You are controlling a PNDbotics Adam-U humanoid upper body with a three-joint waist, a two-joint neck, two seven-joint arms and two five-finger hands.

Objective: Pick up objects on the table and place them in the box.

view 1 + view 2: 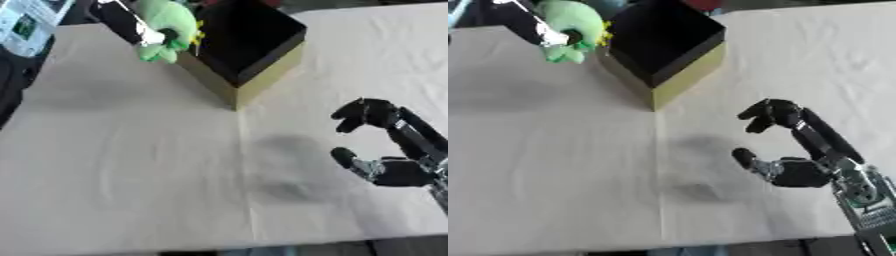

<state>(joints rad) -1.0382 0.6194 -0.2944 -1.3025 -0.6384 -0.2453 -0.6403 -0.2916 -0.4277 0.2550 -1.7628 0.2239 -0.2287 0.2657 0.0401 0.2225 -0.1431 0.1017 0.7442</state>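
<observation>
Our left hand (144,30) grips a green plush toy (168,22) just left of the open box (262,60), so next we carry it rightward over the rim, while our right hand (794,170) hovers empty, fingers half-curled.

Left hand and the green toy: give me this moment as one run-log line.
left hand: shut on green toy, beside box | right hand: empty, open, above table | toy not yet in box
</observation>
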